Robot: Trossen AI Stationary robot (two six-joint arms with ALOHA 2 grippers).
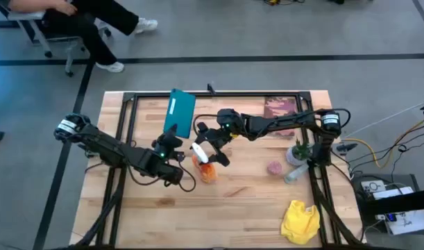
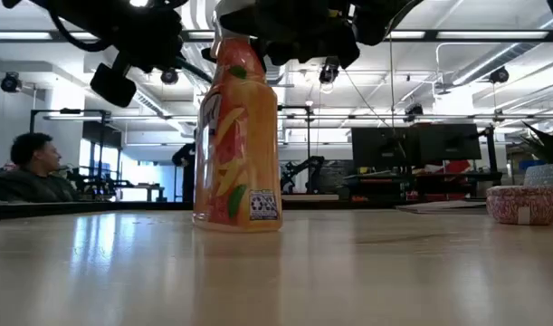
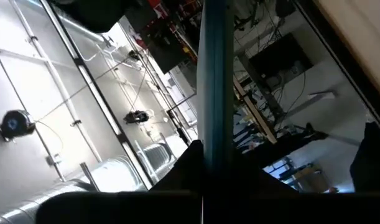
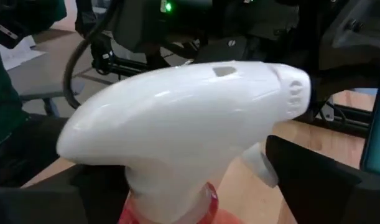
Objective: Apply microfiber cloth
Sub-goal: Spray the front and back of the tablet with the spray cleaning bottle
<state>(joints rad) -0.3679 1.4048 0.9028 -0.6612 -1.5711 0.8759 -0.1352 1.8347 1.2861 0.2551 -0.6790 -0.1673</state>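
Right gripper (image 1: 210, 154) sits at the white trigger head of the spray bottle (image 1: 206, 169), 1 finger on each side; whether it clamps the neck, cannot tell. Left gripper (image 1: 171, 136) holds the tablet (image 1: 180, 111) on edge, fingers closed on it. Cloth (image 1: 300, 220) lies crumpled at the table's near right corner, well apart from both grippers. Judged soft, light, limp: pinch a raised fold.

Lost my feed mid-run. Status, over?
Left gripper shut on teal tablet, tilted up. Right gripper at spray bottle trigger. Microfiber cloth untouched at near right corner.
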